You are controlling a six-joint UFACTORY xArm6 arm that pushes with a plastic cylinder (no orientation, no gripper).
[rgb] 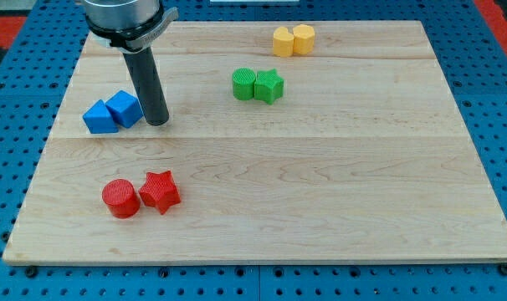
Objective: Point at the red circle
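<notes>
One camera, high at the board's (262, 167) bottom edge, angled down, fairly close.

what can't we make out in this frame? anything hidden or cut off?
- Arm: cut off by the view's top edge; only the collar and rod show.
- My tip: whether it touches the blue cube beside it cannot be told.
- Yellow blocks, view's top: shapes unclear, small and pressed together.
- Blue block at the cube's left: shape unclear.
- Red circle and red star: fully visible.
</notes>
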